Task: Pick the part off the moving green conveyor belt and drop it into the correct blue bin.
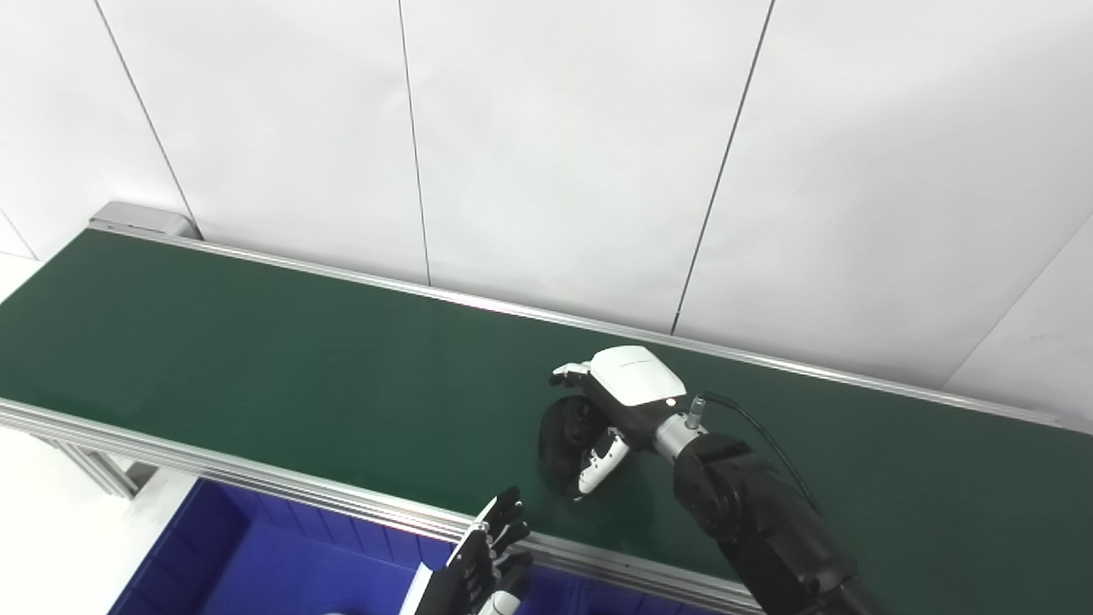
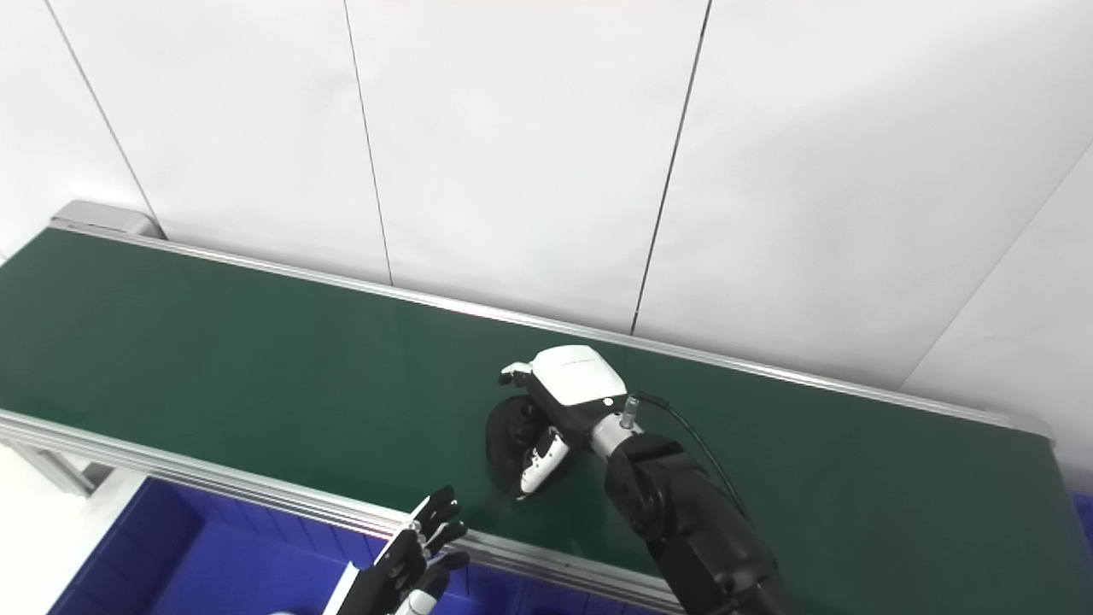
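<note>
Green belt: black part between right hand fingers.

- Dark, rounded black part lies on the green conveyor belt, near its front edge.
- Blue plastic bin sits below that edge.

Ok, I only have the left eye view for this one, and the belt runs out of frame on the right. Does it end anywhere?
Observer: Yes. In the right eye view the green conveyor belt stops at a rail corner just short of the picture's right edge.
Operator: Anything past that end?
Observer: A sliver of blue at the very edge, below the corner. Too little of it shows to say whether it is a bin.
</note>
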